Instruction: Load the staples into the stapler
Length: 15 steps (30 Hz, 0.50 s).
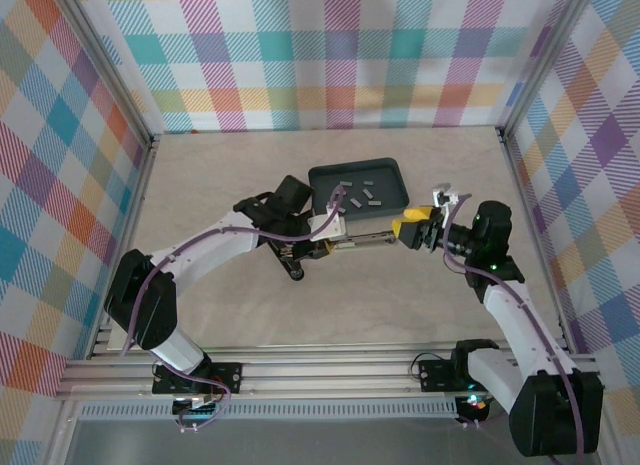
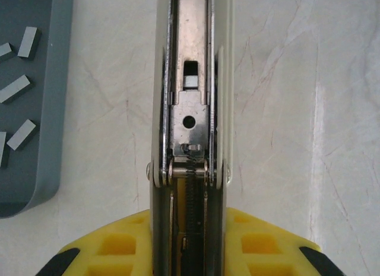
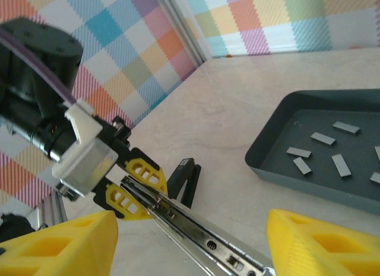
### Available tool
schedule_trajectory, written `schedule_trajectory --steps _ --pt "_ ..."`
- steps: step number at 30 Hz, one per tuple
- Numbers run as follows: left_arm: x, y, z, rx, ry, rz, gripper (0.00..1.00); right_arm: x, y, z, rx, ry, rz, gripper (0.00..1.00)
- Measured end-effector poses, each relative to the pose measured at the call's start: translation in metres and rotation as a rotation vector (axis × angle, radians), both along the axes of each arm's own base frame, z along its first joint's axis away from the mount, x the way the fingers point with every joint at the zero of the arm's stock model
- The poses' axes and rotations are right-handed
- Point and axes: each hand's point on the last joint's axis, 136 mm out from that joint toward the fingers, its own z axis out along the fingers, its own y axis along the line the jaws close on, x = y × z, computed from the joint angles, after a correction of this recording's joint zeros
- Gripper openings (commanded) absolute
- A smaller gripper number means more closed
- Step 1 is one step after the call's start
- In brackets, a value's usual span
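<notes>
The stapler [image 1: 358, 242] is opened out, and its bare metal channel [image 2: 190, 110] runs up the middle of the left wrist view. My left gripper [image 2: 189, 228] is shut on the stapler's hinge end, one yellow finger [image 2: 113, 249] on each side. A separate black stapler sits below on the table. My right gripper [image 3: 190, 240] stands open at the channel's free end, its fingers [image 3: 59, 243] wide apart on either side of the rail [image 3: 202, 234]. Several grey staples [image 1: 358, 193] lie in the dark tray [image 1: 392, 169]; none is held.
The tray [image 2: 47, 139] sits just behind the stapler, with staples [image 2: 22, 133] loose inside it [image 3: 323, 138]. Checked walls and metal frame posts [image 1: 150, 145] enclose the table. Bare tabletop [image 1: 400, 305] lies in front of both grippers.
</notes>
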Motion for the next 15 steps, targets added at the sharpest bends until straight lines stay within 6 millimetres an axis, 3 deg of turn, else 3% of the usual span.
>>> schedule_trajectory --steps 6,15 --pt "0.006 -0.013 0.002 0.024 -0.016 -0.03 0.07 0.013 -0.019 0.004 0.001 0.169 -0.158 0.67" --pt "0.002 -0.073 -0.024 0.05 0.013 -0.142 0.07 0.051 -0.082 -0.038 0.044 0.473 -0.447 0.67"
